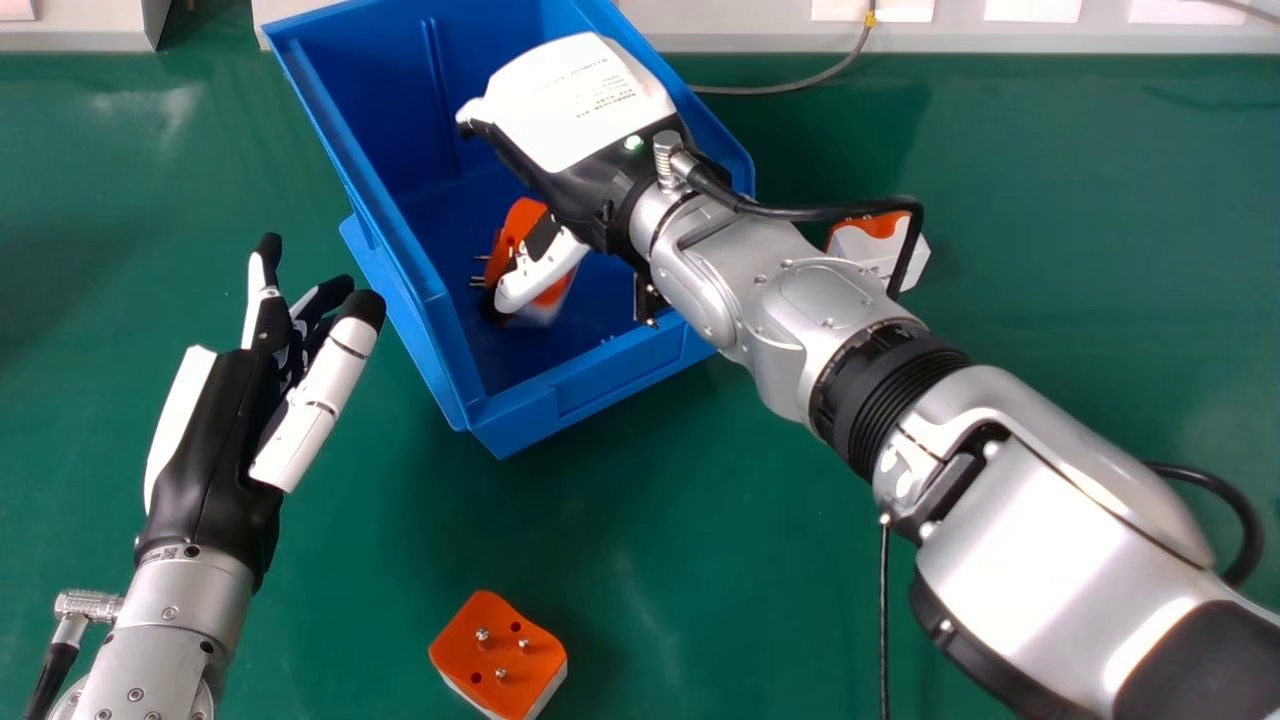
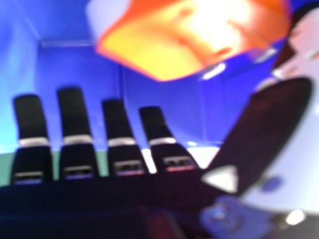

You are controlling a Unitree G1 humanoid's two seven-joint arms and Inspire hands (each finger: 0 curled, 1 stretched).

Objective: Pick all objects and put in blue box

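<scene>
My right hand (image 1: pixel 580 110) is over the blue box (image 1: pixel 600 375), back of the hand up, thumb pointing down inside. An orange and white plug adapter (image 1: pixel 520 220) is in the box, partly behind that thumb. From the right hand view, the right hand (image 2: pixel 154 119) is only partly open with bent fingers, and the orange adapter (image 2: pixel 164 45) shows beyond them. A second adapter (image 1: pixel 495 655), prongs up, lies on the table near the front edge. Another adapter (image 1: pixel 875 245) is right of the box, partly covered by the arm's cable. My left hand (image 1: pixel 220 430) rests open left of the box.
The green table (image 1: pixel 700 560) extends around the box. White equipment (image 1: pixel 960 30) with a thin grey cable lines the back edge. My right forearm and its black cable cross from the lower right to the box.
</scene>
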